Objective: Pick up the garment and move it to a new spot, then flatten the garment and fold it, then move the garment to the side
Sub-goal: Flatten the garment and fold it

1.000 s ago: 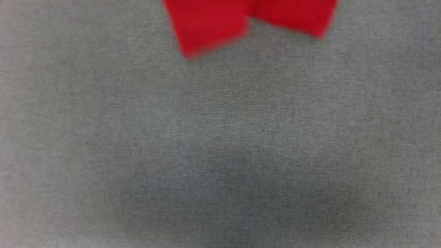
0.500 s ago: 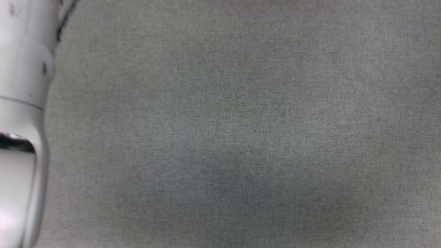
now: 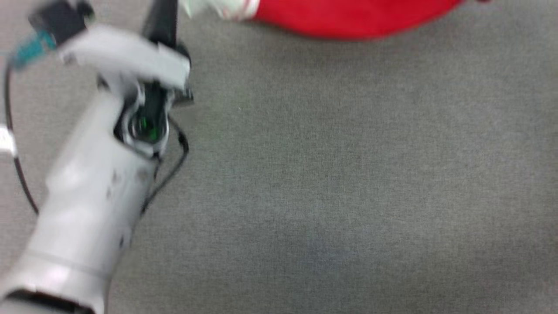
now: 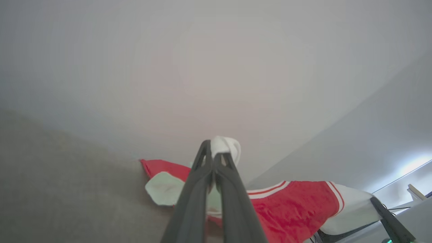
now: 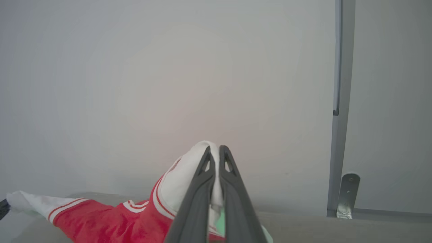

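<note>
Left claw (image 4: 212,153) and right claw (image 5: 214,150), both shut tight, each pinch a sleeve of the red soft-fabric white-sleeved T-shirt (image 3: 348,17), likely to stretch it flat; it spans the head view's top edge

This looks like a bare robot test room or lab. A plain grey cloth work surface (image 3: 348,174) spreads wide. Behind it rises a blank pale wall (image 5: 135,84). At the surface's far edge a grey metal post (image 5: 346,67) stands on a steel bracket (image 5: 348,192). A pale robot arm (image 3: 87,196) trailing loose black cable (image 3: 185,147) reaches over the surface.
</note>
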